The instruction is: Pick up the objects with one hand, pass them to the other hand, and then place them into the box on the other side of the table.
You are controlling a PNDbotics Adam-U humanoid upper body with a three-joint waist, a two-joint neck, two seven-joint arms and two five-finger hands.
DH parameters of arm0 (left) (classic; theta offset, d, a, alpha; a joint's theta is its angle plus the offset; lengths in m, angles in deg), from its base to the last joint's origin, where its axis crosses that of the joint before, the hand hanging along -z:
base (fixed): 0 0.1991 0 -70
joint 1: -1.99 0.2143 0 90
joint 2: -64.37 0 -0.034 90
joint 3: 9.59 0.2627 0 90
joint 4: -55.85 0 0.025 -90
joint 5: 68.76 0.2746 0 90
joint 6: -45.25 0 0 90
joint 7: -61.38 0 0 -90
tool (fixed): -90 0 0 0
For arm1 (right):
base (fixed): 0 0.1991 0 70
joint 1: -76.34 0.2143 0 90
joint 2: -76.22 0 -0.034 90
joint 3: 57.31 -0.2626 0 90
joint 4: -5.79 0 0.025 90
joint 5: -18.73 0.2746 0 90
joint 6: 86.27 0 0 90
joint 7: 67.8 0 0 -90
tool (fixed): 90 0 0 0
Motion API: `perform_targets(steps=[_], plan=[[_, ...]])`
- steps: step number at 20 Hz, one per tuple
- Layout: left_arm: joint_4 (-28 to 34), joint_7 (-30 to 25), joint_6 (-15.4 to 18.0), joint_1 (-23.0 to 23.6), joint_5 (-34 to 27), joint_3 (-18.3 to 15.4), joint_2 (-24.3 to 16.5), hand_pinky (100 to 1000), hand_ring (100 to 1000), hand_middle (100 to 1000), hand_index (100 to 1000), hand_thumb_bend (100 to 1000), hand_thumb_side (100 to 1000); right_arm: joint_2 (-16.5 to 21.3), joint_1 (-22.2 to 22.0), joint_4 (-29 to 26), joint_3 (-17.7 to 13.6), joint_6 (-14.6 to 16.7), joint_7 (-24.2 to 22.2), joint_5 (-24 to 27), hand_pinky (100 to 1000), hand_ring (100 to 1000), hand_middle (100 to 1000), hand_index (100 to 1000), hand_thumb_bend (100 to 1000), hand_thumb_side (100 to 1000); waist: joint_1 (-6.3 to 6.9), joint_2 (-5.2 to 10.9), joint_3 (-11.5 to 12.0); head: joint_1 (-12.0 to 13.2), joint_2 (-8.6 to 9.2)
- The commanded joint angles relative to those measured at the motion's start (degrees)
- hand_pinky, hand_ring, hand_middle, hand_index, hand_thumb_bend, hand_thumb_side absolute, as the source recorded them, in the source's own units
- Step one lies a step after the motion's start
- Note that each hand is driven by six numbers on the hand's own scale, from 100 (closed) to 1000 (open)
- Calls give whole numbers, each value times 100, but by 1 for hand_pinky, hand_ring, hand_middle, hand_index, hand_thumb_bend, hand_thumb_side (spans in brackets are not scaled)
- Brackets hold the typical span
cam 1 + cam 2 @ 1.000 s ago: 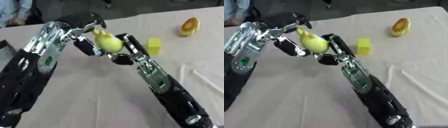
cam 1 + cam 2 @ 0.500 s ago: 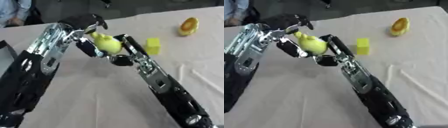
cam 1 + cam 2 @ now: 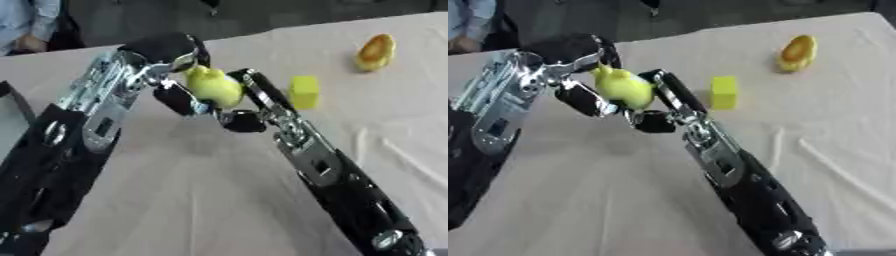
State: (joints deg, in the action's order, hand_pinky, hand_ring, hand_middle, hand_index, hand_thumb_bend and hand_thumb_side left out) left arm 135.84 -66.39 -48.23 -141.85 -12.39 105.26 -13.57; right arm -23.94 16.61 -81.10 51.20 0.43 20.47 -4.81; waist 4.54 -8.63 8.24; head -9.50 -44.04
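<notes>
A yellow-green pear-shaped fruit [image 3: 213, 86] hangs above the middle of the table, between both hands. My left hand [image 3: 178, 98] reaches in from the left, one dark finger curled under the fruit and its upper part over the top. My right hand [image 3: 242, 120] comes up from the lower right, with a finger [image 3: 259, 90] along the fruit's right side and the thumb beneath. Both hands touch the fruit. A yellow block [image 3: 304, 91] lies on the cloth just right of the hands. An orange-yellow bun [image 3: 374, 51] lies at the far right.
The dark corner of a box [image 3: 12, 109] shows at the left edge beside my left arm. The white tablecloth [image 3: 385, 150] has raised creases at the right. A person stands beyond the far left corner, away from the objects.
The fruit stays at about the same spot between the hands. My left hand's upper fingers have folded down closer over its top.
</notes>
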Motion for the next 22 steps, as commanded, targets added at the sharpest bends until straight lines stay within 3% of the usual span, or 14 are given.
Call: perform_targets(steps=[1, 6, 9, 13, 15, 18, 22], plan=[[88, -62, -10, -71, -20, -73, -25, 789, 726, 645, 597, 311, 321, 25, 107, -202, 45, -5, 30, 77, 779, 637, 436, 553, 145, 100, 25, 95, -4, 20, -7], [108, -44, -38, -51, -73, -91, -15, 777, 697, 607, 526, 275, 310, 56, 95, -228, 50, -26, 10, 96, 780, 641, 441, 557, 151, 100, 17, 90, -30, 37, -7], [166, 81, -75, -38, -125, -94, -15, 771, 682, 587, 490, 263, 302, 63, 94, -234, 44, -51, -15, 69, 781, 651, 455, 573, 199, 100, 17, 82, -41, 61, -7], [272, 262, -136, -11, -198, -101, -24, 759, 668, 572, 473, 279, 275, 72, 97, -250, 36, -131, 27, 43, 791, 700, 527, 651, 381, 100, 15, 79, -64, 141, -7], [346, 361, -168, 3, -191, -104, -34, 753, 661, 564, 466, 290, 258, 81, 100, -253, 39, -157, -14, -5, 813, 767, 615, 730, 470, 200, 15, 78, -70, 202, -7], [454, 491, -220, 49, -141, -123, -60, 748, 656, 554, 458, 297, 243, 102, 95, -238, 28, -146, -155, -113, 839, 821, 744, 810, 475, 300, 14, 81, -75, 317, -7], [619, 635, -288, 126, -55, -184, -103, 743, 649, 546, 453, 305, 226, 153, 94, -231, -17, -146, -326, -274, 850, 846, 786, 833, 478, 365, -2, 89, -77, 394, -7]])
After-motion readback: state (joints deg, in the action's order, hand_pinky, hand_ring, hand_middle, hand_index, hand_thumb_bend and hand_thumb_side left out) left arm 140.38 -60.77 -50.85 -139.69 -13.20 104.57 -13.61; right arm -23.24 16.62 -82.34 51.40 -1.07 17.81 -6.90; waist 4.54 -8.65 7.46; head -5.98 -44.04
